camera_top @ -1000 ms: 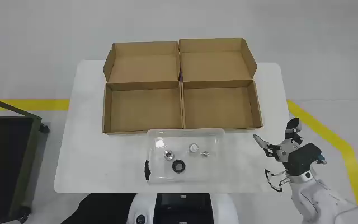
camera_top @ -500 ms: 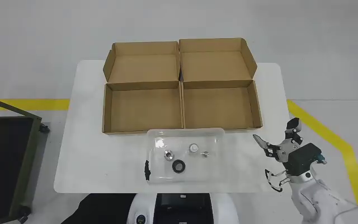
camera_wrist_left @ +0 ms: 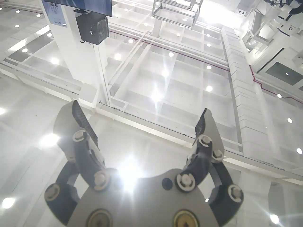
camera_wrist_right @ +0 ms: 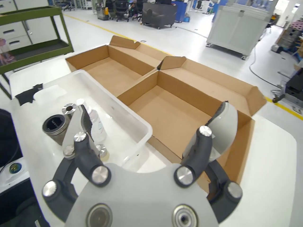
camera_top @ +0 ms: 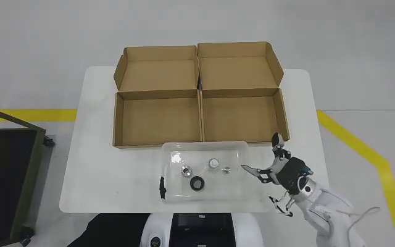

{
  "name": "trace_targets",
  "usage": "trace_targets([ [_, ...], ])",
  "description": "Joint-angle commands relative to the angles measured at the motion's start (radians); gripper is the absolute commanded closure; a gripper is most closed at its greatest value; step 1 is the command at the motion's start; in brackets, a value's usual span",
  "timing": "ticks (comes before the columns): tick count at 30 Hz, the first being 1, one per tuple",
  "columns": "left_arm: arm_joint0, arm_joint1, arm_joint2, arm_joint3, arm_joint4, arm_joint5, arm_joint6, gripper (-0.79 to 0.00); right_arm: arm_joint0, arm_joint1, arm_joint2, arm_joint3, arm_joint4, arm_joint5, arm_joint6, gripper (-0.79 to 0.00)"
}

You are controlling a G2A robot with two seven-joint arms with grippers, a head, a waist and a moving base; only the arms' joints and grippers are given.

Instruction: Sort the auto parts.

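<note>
From above, the right gripper hung just beside the tray, spread wide, empty. The parts sat inside the tray. Left wrist: the left gripper gaped wide (nothing held). Right wrist: cardboard boxes lay just beyond the tray.
</note>
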Motion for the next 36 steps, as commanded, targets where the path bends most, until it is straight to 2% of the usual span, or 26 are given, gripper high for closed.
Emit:
trace_targets([
  [1,0.0,0.0,0.0,0.0,0.0,0.0,0.0,-0.785,0.011,0.001,-0.03,0.003,-0.002,-0.02,0.036,-0.785],
  [13,0.0,0.0,0.0,0.0,0.0,0.0,0.0,-0.785,0.093,0.01,-0.222,-0.019,-0.075,-0.109,0.228,-0.785],
  [28,0.0,0.0,0.0,0.0,0.0,0.0,0.0,-0.785,0.187,0.016,-0.306,0.069,-0.056,-0.065,0.366,-0.785],
  [33,0.0,0.0,0.0,0.0,0.0,0.0,0.0,-0.785,0.206,0.018,-0.327,0.085,-0.041,-0.056,0.394,-0.65],
  [34,0.0,0.0,0.0,0.0,0.0,0.0,0.0,-0.785,0.21,0.018,-0.331,0.09,-0.038,-0.054,0.398,-0.57],
  [36,0.0,0.0,0.0,0.0,0.0,0.0,0.0,-0.785,0.219,0.019,-0.337,0.101,-0.033,-0.047,0.405,-0.533],
])
